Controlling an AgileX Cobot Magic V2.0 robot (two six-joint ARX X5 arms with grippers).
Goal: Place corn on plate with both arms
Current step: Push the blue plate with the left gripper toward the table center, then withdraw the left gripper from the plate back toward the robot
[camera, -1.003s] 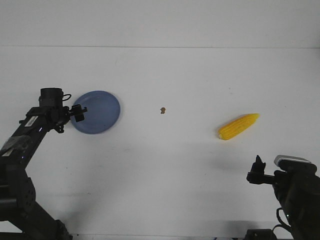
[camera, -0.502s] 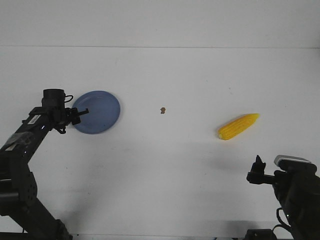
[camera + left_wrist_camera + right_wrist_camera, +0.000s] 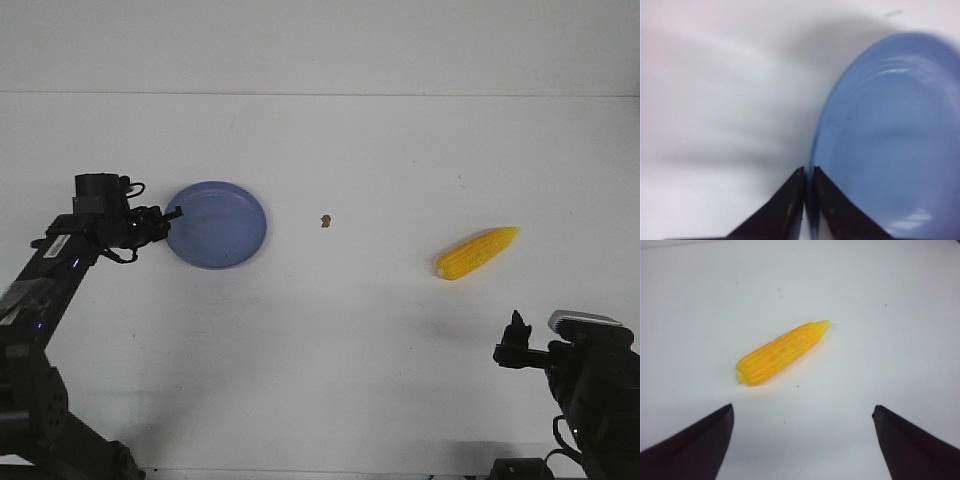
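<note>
The periwinkle-blue plate (image 3: pixel 218 225) is at the left of the table. My left gripper (image 3: pixel 172 216) is shut on the plate's left rim; in the left wrist view the two dark fingers (image 3: pixel 790 205) pinch the thin rim of the plate (image 3: pixel 890 140). The yellow corn (image 3: pixel 477 252) lies on the table at the right, its tip pointing up and right. My right gripper (image 3: pixel 518 345) is open and empty, near the front right edge, short of the corn. In the right wrist view the corn (image 3: pixel 782 352) lies ahead of the wide-open gripper (image 3: pixel 802 412).
A tiny brown speck (image 3: pixel 326 220) lies on the white table (image 3: pixel 340 330) between plate and corn. The table's far edge meets a white wall at the back.
My left gripper has carried the plate to the right, toward the table's middle. The corn and the right arm have not moved.
</note>
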